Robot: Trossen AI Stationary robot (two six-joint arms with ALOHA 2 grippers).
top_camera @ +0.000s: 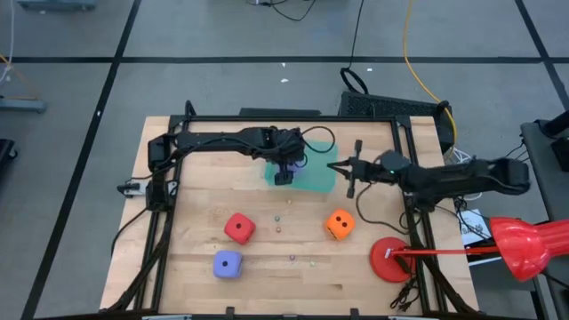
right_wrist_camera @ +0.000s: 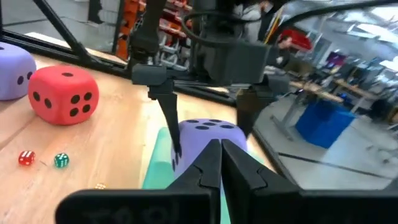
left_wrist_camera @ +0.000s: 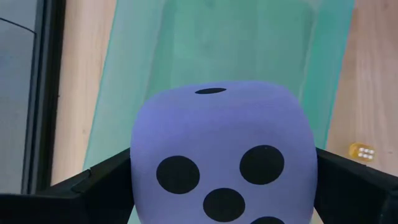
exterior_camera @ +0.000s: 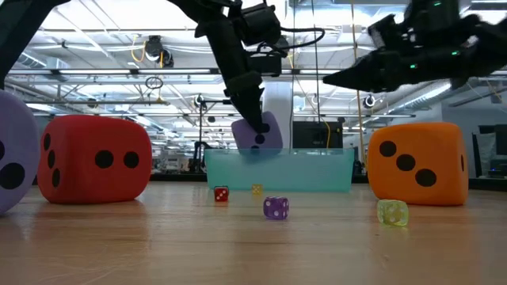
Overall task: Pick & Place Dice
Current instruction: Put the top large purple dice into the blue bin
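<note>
**A:** Your left gripper (top_camera: 284, 175) has its jaws spread wide and clamped on one purple-blue die (left_wrist_camera: 221, 152), one finger on each side face. It hangs right over the teal tray (exterior_camera: 279, 171); from the low view the die sits just above the tray's rim, not yet down inside.

**B:** So which way does it have to go?

**A:** I'd say straight down. The tray is directly under the jaws, so you shouldn't need any sideways travel, only a short lowering and a release. A cube has no long axis to line up.

**B:** And your right gripper (top_camera: 338, 166)?

**A:** Its jaws are clenched on nothing. It floats just beside the tray's right end, tips pointing at the left gripper, close enough that you should keep it clear of the drop.

**B:** The other dice?

**A:** All on the table, well apart from the tray: the orange die (top_camera: 339, 224) toward the right arm's side, the red die (top_camera: 239, 228) and the second purple-blue die (top_camera: 228, 264) toward the left arm's. For the orange one your right arm is the nearer, and it is free.
</note>
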